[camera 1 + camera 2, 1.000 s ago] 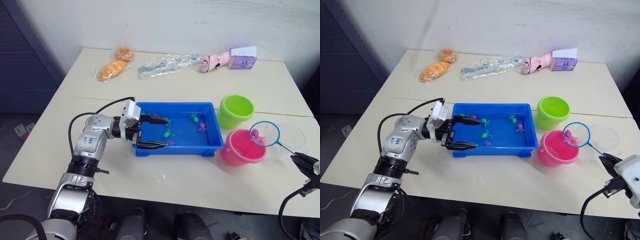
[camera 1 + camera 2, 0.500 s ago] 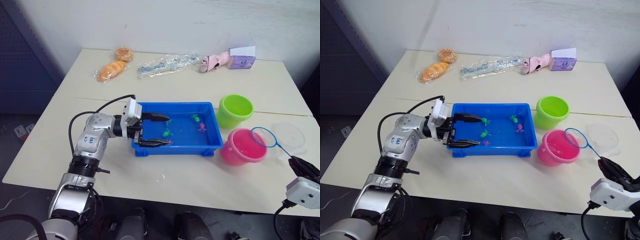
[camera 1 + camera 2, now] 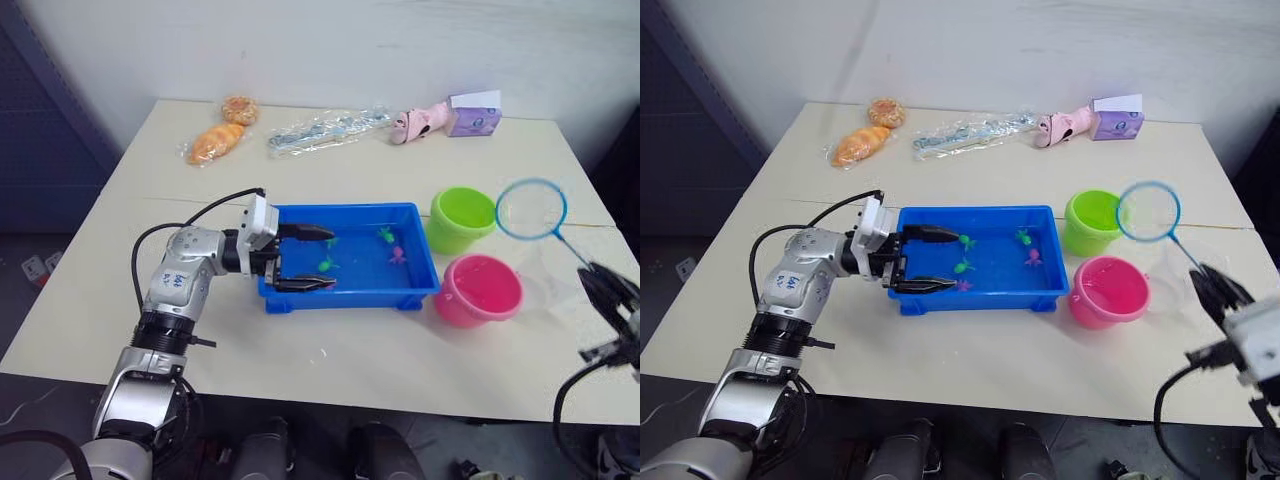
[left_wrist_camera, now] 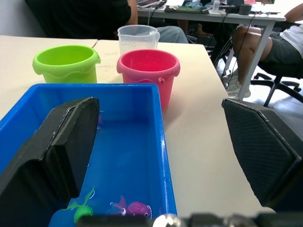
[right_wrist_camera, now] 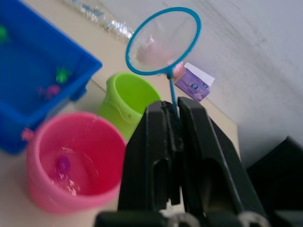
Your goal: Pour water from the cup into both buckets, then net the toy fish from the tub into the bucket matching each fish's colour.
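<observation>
- Right end effector (image 5: 174, 118): clenched on the thin handle of the net (image 3: 531, 209), whose blue hoop is raised in the air beside the green bucket (image 3: 462, 219); the mesh looks empty.
- Left end effector (image 3: 303, 258): fingers spread wide, released, straddling the near left corner of the tub (image 3: 425, 273), with one finger over the water inside and the other outside the tub's front wall.
- Worktop (image 3: 330, 160): pale surface carrying all the items.
- Tub: bright blue tray at centre, holding water and a few toy fish (image 3: 386, 236) (green and pink ones visible).
- Pink bucket (image 3: 480, 290): stands just right of the tub, nearest the front edge; one small magenta fish (image 5: 63, 164) lies inside it.
- Green bucket: just behind the pink one, beside the tub's far right corner.
- Cup (image 4: 137, 39): clear, upright, beyond the pink bucket.
- Far edge of the worktop: wrapped pastries (image 3: 214, 140), a clear packet (image 3: 325, 127), a pink toy (image 3: 420, 120) and a purple box (image 3: 473, 116).
</observation>
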Robot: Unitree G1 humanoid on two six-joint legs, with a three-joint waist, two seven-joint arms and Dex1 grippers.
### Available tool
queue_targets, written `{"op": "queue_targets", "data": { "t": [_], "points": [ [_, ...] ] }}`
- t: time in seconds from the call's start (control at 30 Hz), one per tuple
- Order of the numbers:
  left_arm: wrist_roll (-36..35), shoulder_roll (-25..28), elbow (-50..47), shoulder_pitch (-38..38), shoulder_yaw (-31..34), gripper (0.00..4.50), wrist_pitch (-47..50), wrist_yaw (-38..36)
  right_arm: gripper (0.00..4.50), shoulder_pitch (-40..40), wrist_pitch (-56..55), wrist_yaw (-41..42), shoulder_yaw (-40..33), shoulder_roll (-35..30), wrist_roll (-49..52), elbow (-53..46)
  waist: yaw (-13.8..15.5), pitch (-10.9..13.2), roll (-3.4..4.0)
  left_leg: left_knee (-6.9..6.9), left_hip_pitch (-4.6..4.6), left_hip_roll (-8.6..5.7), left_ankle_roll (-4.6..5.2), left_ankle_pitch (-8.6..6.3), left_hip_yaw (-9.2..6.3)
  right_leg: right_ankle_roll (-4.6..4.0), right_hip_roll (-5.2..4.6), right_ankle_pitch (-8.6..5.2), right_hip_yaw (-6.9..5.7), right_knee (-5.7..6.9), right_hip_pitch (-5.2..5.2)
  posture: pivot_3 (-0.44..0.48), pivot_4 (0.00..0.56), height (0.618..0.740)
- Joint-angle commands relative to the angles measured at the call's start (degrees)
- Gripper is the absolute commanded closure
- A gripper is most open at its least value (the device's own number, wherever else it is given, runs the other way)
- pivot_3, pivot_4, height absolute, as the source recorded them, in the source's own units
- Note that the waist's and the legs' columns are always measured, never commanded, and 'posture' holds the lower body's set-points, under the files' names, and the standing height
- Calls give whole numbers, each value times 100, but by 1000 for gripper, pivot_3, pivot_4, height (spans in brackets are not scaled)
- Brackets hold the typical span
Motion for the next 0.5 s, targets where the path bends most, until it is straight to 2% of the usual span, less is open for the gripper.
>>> {"op": "queue_targets", "data": {
  "t": [0.03,0.13,0.3,0.4,0.5],
  "points": [
    [-39,132,1,-15,212,39,-105,57,4500,-487,1819,-767,427,-531,1547,-515,12,0,0,0,-1,1,0,0,-5,0,0,0,-4,-1,0,0,150,740],
    [-27,205,11,-6,273,39,-128,98,4500,-1271,2770,-1628,1000,-770,2607,-573,10,1,0,-1,-10,1,1,0,-10,-1,0,0,-7,-5,-5,0,150,740],
    [-24,324,-41,43,329,39,-141,133,4500,-2229,3431,-2619,1575,-826,4034,-327,28,1,-1,4,-18,-6,6,-2,-16,0,-6,0,-17,-8,-4,0,150,740],
    [-20,393,-85,70,358,39,-168,174,4500,-3027,3859,-3488,2345,-921,5373,326,6,1,-2,5,-21,-8,11,-2,-16,0,-10,0,-19,-12,-3,0,150,740],
    [-33,405,-155,106,384,39,-161,222,4500,-3497,3810,-4425,2797,-899,6306,799,0,2,-3,7,-20,-8,14,-2,-17,0,-10,0,-21,-12,-4,0,150,740]
  ]
}}
